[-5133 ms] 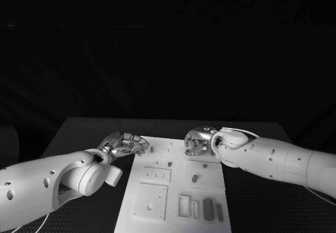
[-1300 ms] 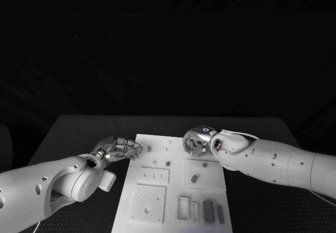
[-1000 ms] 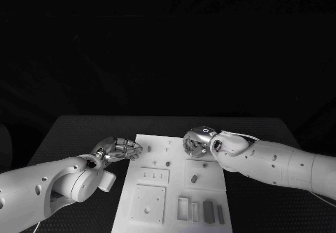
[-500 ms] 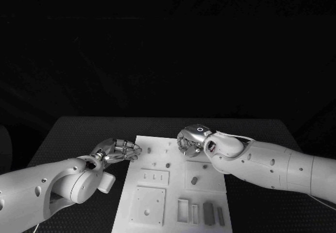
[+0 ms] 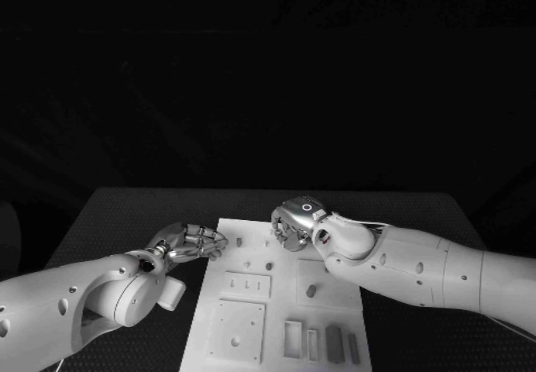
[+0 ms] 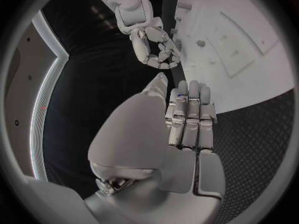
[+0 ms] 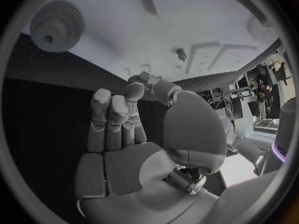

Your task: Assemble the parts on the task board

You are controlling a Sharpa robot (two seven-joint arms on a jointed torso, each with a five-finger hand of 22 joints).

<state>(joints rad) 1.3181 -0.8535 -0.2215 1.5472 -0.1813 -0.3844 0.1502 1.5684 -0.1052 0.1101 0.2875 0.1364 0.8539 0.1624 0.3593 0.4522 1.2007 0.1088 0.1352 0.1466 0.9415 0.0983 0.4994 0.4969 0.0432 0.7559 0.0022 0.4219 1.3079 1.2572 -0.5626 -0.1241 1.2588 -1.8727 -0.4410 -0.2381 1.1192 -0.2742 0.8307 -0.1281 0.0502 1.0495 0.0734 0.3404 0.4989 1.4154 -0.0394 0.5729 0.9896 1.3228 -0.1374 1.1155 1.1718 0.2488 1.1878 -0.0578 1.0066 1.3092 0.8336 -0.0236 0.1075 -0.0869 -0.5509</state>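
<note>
- The task board [image 5: 273, 310] was seen lying on the black table [image 5: 123, 213]; no legible writing could be made out.
- The left hand [image 5: 192, 242] was part open, holding nothing, at the board's left edge.
- The right hand [image 5: 293, 225] was curled over the board's far end, holding a small gear.

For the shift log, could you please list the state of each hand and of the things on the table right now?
Left hand: part open, holding nothing, at the task board's left edge.
Right hand: fingers curled, a small gear held between thumb and finger, over the board's far end.
Task board: flat on the table.
Another gear: lying flat on the board.
</note>
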